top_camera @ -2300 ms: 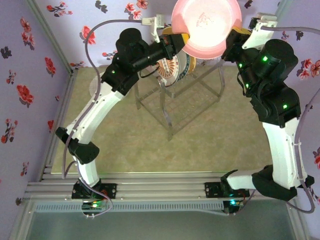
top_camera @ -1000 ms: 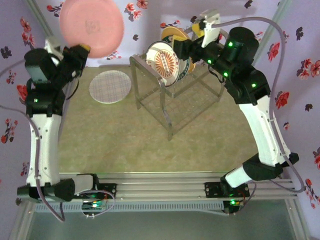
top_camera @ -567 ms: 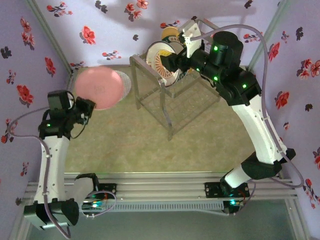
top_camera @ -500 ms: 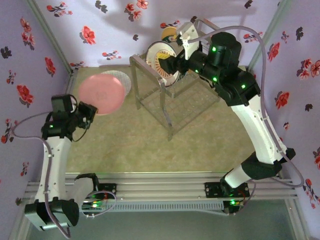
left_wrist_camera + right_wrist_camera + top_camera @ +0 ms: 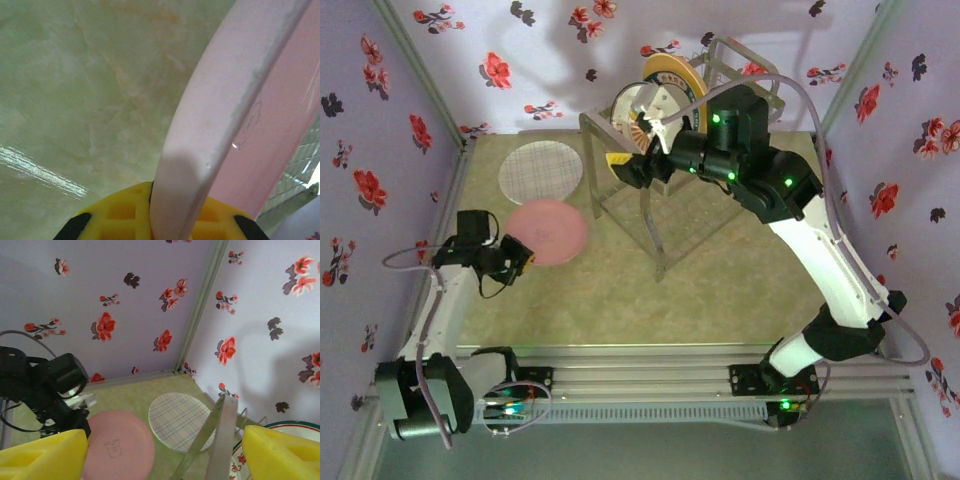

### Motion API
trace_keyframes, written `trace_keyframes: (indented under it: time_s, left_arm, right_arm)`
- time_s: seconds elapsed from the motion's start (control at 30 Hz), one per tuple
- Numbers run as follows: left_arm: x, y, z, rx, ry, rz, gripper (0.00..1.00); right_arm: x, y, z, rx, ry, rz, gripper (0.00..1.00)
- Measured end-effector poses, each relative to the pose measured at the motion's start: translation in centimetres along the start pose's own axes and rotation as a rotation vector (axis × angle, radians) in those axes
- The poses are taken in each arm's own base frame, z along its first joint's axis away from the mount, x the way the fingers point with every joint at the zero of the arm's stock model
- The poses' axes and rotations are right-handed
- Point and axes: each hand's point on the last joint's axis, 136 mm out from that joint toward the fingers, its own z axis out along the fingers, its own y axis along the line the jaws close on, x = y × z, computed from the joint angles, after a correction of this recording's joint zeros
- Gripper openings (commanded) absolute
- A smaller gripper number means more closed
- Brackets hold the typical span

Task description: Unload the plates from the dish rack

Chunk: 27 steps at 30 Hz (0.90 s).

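1. The left gripper point(image 5: 516, 262) is clamped on the rim of the pink plate point(image 5: 548, 232). The plate sits low over the green table point(image 5: 720, 290), left of the dish rack point(image 5: 670, 205); I cannot tell whether it touches down.
2. The white grid plate point(image 5: 540, 172) lies flat on the table just beyond it.
3. The right gripper point(image 5: 628, 165) hangs at the rack's top, jaws spread wide, holding nothing.
4. The orange sunburst plate point(image 5: 638, 110) and a yellow plate point(image 5: 670, 75) stand on edge in the rack.

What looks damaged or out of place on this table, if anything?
Nothing looks spilled or broken. Only the pink plate stands out slightly: a grey, worn-looking streak runs along its rim, seen in the left wrist view.
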Motion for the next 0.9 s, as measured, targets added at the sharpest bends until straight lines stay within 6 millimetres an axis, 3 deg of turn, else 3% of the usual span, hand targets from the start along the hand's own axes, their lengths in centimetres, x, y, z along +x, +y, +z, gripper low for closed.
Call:
trace_keyframes:
  time_s: [0.4, 0.7, 0.9]
  left_arm:
    - [1.6, 1.3, 5.7, -0.074, 0.104, 0.069, 0.00]
    - [0.9, 1.3, 7.4, -0.069, 0.101, 0.087, 0.00]
    - [0.6, 1.1, 7.8, -0.060, 0.097, 0.104, 0.15]
  right_arm:
    - [2.0, 2.5, 0.4, -0.021, 0.105, -0.005, 0.82]
    - [2.6, 2.6, 0.4, -0.005, 0.131, -0.006, 0.82]
    - [3.0, 2.6, 0.5, 0.002, 0.143, -0.006, 0.82]
